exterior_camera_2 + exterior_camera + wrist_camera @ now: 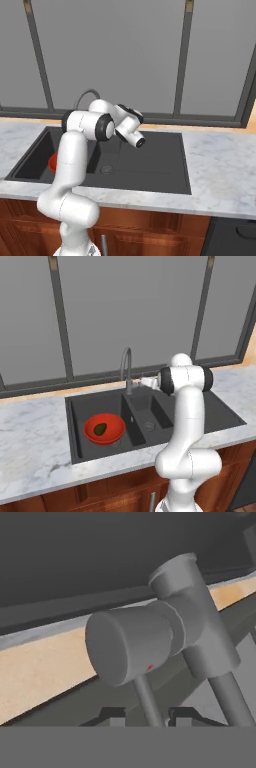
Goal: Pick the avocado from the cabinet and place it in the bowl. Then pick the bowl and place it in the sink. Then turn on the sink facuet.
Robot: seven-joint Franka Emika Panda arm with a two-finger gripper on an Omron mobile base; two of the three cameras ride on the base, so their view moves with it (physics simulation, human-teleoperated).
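A: While the white arm bends low over the sink (225, 413), where does its hand go?
B: It reaches level toward the base of the sink facuet (127, 367). The gripper (146, 716) sits at the thin lever rod above the tap's round knob, finger tips (112, 715) narrow on either side of it.
A: Gripping the rod?
B: Cannot tell. The spout stands upright, arching toward the basins.
A: And the bowl (103, 429)?
B: In the left basin, holding the avocado (100, 429).
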